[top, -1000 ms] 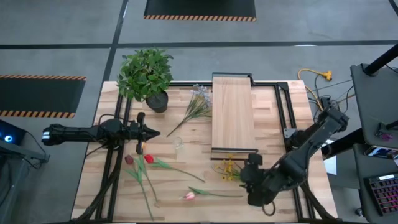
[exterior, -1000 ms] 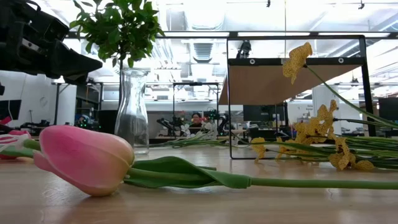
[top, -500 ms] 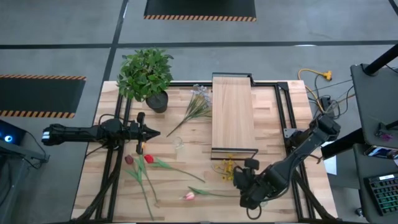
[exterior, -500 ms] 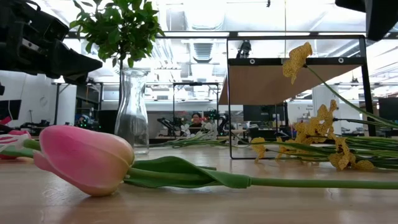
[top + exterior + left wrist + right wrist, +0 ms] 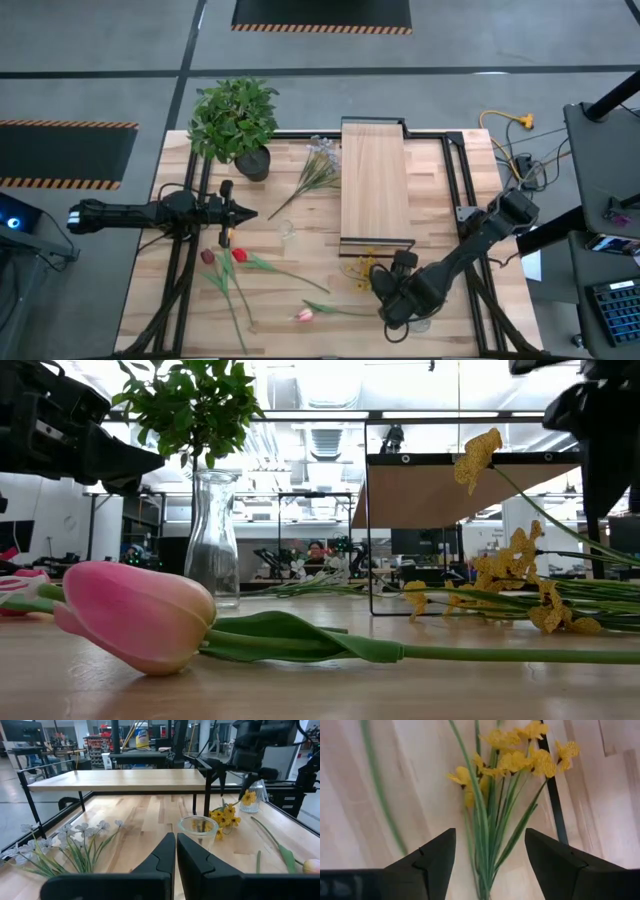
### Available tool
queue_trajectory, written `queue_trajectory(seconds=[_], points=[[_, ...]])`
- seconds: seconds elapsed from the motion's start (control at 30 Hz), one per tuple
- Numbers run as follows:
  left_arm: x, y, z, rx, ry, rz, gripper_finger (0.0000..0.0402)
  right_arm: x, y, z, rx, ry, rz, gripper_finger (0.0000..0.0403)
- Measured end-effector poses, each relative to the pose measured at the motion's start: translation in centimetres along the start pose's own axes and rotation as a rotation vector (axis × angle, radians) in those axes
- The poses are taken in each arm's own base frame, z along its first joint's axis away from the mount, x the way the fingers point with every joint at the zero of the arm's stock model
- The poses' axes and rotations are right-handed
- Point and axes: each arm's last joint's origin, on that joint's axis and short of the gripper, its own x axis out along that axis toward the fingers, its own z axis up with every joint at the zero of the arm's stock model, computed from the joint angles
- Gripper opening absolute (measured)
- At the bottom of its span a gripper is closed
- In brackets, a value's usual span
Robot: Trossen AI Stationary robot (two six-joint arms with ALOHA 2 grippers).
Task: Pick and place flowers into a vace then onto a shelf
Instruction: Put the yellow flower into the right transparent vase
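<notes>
My right gripper (image 5: 490, 862) spread open, empty, straddling yellow flowers (image 5: 512, 762); stems run lengthwise between fingers, blooms pointing away toward shelf (image 5: 374, 180). Left gripper (image 5: 175, 851) clenched shut.

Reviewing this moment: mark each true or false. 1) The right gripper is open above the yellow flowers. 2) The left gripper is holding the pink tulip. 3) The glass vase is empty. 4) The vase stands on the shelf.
1) True: the right gripper is open over the yellow flowers.
2) False: the left gripper is shut and empty; the pink tulip lies on the table.
3) True: the glass vase holds nothing.
4) False: the vase stands on the table, beside the shelf.
</notes>
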Motion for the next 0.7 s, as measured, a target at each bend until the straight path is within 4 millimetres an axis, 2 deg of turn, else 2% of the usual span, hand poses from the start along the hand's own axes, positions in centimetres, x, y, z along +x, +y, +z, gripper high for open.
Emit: queue_trajectory(seconds=[0.33,0.7], points=[[0.0,0.0,0.0,0.000,0.000,0.000,0.0000,1.7,0.3,0.2,-0.041,0.025,-0.038,0.0248],[0.0,0.0,0.0,0.000,0.000,0.000,0.0000,5.4,1.0,0.2,-0.083,0.126,-0.089,0.0234]])
